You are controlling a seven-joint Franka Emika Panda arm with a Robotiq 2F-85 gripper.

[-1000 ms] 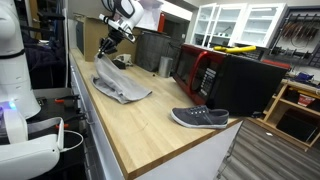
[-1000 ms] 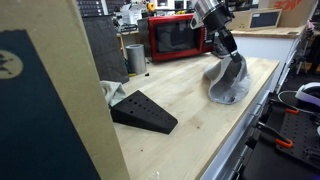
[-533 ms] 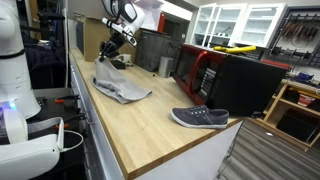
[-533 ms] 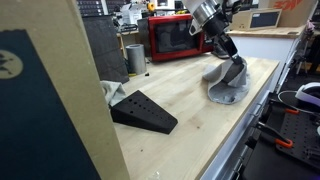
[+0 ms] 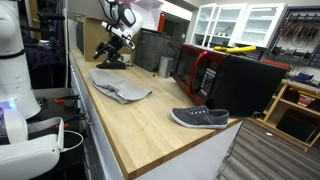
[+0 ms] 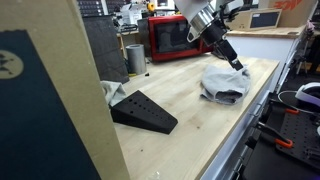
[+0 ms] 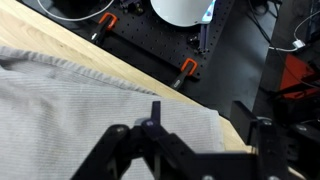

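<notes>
A grey cloth (image 5: 120, 85) lies crumpled flat on the wooden worktop (image 5: 140, 125), close to its edge; it also shows as the cloth (image 6: 222, 85). My gripper (image 5: 113, 50) hangs just above the cloth's far end, jaws apart and empty. From the opposite side the gripper (image 6: 237, 66) hovers over the cloth's top. In the wrist view the gripper (image 7: 200, 125) looks down on the cloth (image 7: 80, 110), whose corner lies between and below the two dark fingers (image 7: 155, 115). Nothing is held.
A grey shoe (image 5: 200, 118) lies near the worktop's front corner. A red microwave (image 6: 180, 38) and a metal cup (image 6: 135, 57) stand at the back. A black wedge (image 6: 145, 110) sits mid-table. Orange clamps (image 7: 185, 68) sit on the black plate beside the table.
The gripper held the cloth's end lifted; it has opened and moved down a little. The cloth has dropped and now lies slack on the worktop.
</notes>
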